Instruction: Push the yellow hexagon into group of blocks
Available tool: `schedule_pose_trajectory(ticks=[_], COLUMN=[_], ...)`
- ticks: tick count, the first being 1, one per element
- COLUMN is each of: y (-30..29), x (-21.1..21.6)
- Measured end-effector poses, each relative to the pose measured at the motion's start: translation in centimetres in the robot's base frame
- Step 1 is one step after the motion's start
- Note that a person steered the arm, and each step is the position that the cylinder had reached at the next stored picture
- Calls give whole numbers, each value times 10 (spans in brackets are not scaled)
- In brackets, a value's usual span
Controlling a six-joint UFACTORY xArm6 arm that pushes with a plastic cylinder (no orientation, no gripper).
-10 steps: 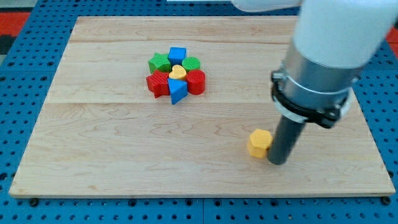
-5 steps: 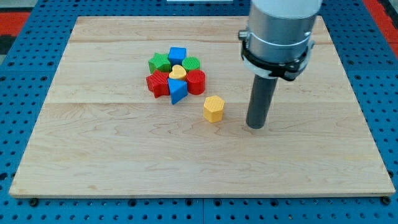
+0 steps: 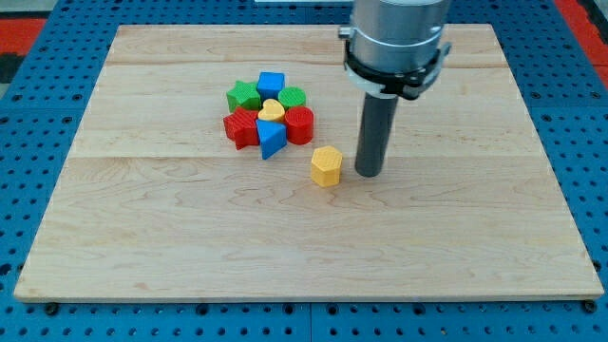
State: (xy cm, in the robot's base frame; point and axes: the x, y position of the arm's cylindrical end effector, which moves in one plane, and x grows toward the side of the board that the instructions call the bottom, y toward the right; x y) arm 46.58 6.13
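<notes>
The yellow hexagon (image 3: 326,165) lies on the wooden board, just below and right of the group of blocks. The group holds a blue cube (image 3: 272,84), a green block (image 3: 243,96), another green block (image 3: 292,97), a yellow heart (image 3: 272,110), a red block (image 3: 240,127), a red cylinder (image 3: 299,124) and a blue triangle (image 3: 271,139). My tip (image 3: 369,173) stands on the board a short way to the right of the yellow hexagon, with a small gap between them.
The wooden board (image 3: 142,237) rests on a blue pegboard (image 3: 28,142). The arm's thick grey body (image 3: 394,38) rises above the rod at the view's top.
The yellow hexagon moved from the lower right up and left to beside the group, then stayed put. My tip followed up-left and has closed in on the hexagon's right side.
</notes>
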Motion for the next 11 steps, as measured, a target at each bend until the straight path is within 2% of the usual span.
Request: schedule_pose_trajectory(ticks=[5, 8, 10, 11], y=[-99, -89, -107, -114], x=[8, 60, 52, 29])
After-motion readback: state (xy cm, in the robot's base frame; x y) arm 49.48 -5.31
